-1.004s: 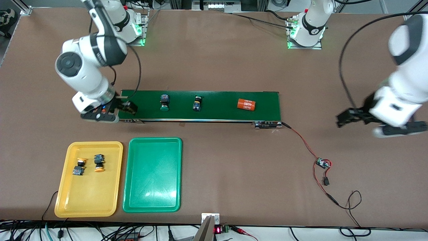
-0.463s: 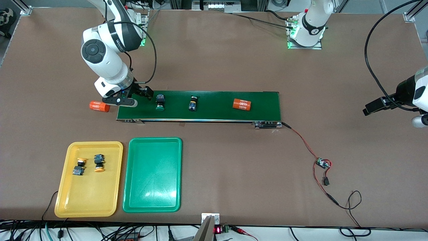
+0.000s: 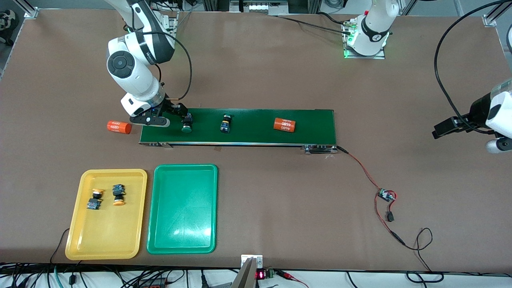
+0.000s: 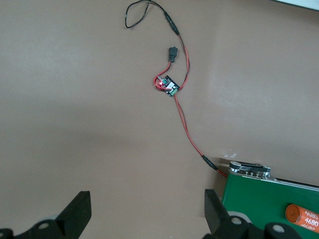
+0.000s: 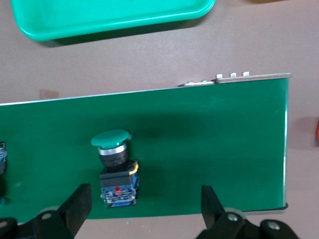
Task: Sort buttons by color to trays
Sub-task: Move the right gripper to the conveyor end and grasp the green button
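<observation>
A green-capped button [image 3: 187, 123] [image 5: 117, 169] lies on its side on the dark green conveyor belt [image 3: 256, 136] near the right arm's end. My right gripper [image 3: 179, 115] [image 5: 144, 211] hangs open just over it, the button's body between the fingers without touching. A second button [image 3: 226, 123] lies farther along the belt; its cap colour does not show. Two yellow-orange buttons [image 3: 95, 199] [image 3: 118, 195] lie in the yellow tray [image 3: 106, 240]. The green tray [image 3: 182, 224] [image 5: 109, 17] holds nothing. My left gripper [image 3: 444, 129] [image 4: 147, 214] waits open over bare table.
One orange cylinder with white print [image 3: 284, 124] rides the belt; another [image 3: 119, 127] lies on the table beside the belt's end. A small circuit board [image 3: 386, 195] [image 4: 168, 85] with red wires lies toward the left arm's end.
My right gripper has moved from off the belt's end to over the green-capped button. Everything on the belt has drifted toward the right arm's end. The left arm has pulled back.
</observation>
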Controlling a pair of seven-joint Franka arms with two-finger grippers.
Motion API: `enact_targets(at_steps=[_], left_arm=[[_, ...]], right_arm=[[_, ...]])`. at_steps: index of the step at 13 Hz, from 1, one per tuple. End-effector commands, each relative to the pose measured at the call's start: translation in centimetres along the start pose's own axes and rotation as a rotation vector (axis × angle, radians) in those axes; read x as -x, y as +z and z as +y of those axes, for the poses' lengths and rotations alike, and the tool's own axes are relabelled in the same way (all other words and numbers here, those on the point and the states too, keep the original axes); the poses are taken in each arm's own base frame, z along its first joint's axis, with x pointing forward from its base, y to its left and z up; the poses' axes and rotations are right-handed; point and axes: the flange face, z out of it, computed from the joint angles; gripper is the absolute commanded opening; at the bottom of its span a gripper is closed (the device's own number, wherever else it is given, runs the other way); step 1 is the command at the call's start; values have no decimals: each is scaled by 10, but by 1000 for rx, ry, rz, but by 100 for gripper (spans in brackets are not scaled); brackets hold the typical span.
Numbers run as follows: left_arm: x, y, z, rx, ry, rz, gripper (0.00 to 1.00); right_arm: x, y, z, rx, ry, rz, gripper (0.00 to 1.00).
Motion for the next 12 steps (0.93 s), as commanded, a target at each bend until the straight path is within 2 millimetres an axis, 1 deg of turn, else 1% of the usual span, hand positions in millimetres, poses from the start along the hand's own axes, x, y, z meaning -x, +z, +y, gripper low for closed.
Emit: enact_targets(at_steps=[1, 3, 5, 8, 9, 10, 11, 12], left_arm=[[4, -3, -1, -6, 22, 17, 100], [3, -3, 0, -3, 24, 29, 100], [4, 2, -2, -2, 20, 20, 100], [7, -2, 0, -1, 34, 35, 100], [7, -5, 1, -1, 45, 34, 100], [9, -5, 7, -15, 64, 30, 100], [10, -9, 9, -17, 65, 30, 100], [12, -16, 2, -20, 63, 8, 100]], right_arm=[[2, 5, -4, -17, 10, 4, 98], [0, 17, -5, -22, 12, -1, 97], [-1, 33, -5, -26, 3, -10, 97], [-2, 46, -1, -24, 1, -26, 96], [-3, 48, -1, -24, -2, -26, 92], [-3, 50, -1, -26, -13, -22, 84], [-3, 51, -2, -27, -42, -22, 69], [-5, 51, 1, -26, -51, -24, 39]])
